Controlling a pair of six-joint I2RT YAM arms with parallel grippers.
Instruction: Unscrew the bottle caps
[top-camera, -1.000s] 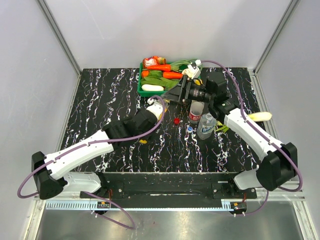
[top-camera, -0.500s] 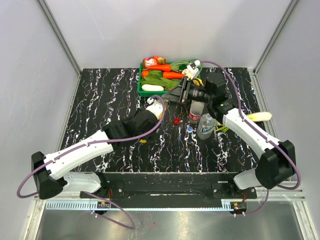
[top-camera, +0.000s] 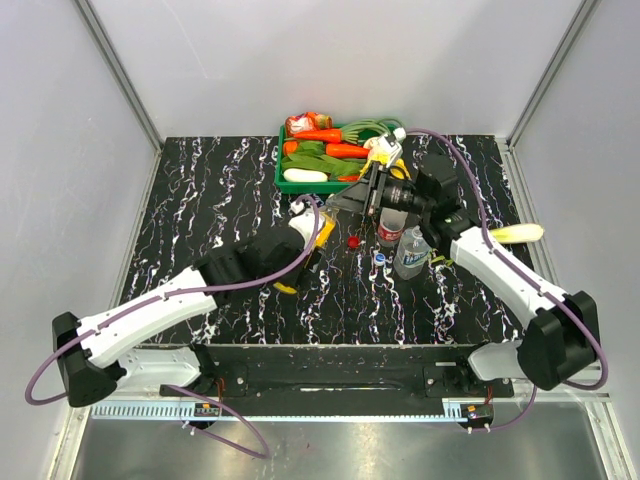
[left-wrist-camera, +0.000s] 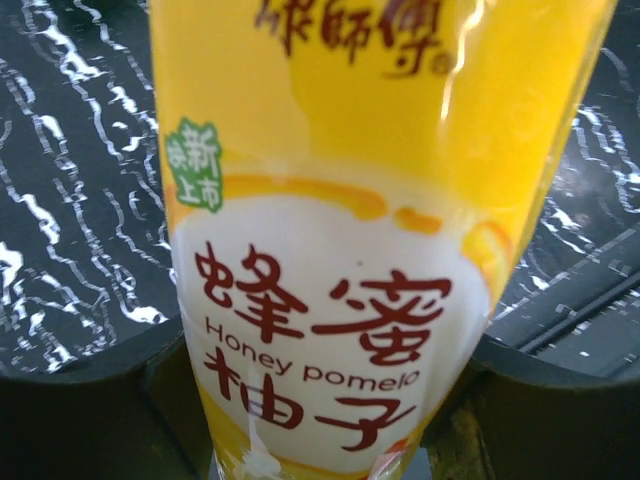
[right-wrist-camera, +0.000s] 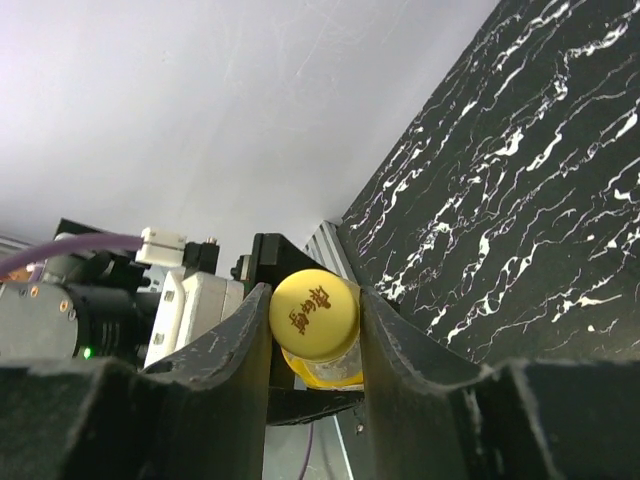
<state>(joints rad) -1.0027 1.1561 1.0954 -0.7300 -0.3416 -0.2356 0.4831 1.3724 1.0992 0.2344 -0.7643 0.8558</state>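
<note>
The orange-yellow juice bottle (left-wrist-camera: 340, 200) fills the left wrist view, with my left gripper (left-wrist-camera: 320, 420) shut round its body. In the top view my left gripper (top-camera: 308, 238) holds the bottle (top-camera: 322, 244) tilted above the table's middle. My right gripper (right-wrist-camera: 314, 322) is shut on the yellow cap (right-wrist-camera: 314, 312), which sits on the bottle's neck, with one finger on each side. In the top view my right gripper (top-camera: 332, 205) meets the bottle's top. A red cap (top-camera: 353, 241) and a blue cap (top-camera: 380, 258) lie loose on the table. The red-label bottle (top-camera: 390, 230) and the blue-label bottle (top-camera: 412, 252) stand upright beside them.
A green tray (top-camera: 283, 172) of toy vegetables stands at the back, just behind my right gripper. A pale vegetable (top-camera: 521, 233) lies at the right edge, beside the right forearm. White walls close in the black marbled table (top-camera: 210, 200) on three sides.
My left arm has swung a little nearer and leftward with the bottle, so more yellow shows below the wrist. My right gripper has closed on the bottle's top.
</note>
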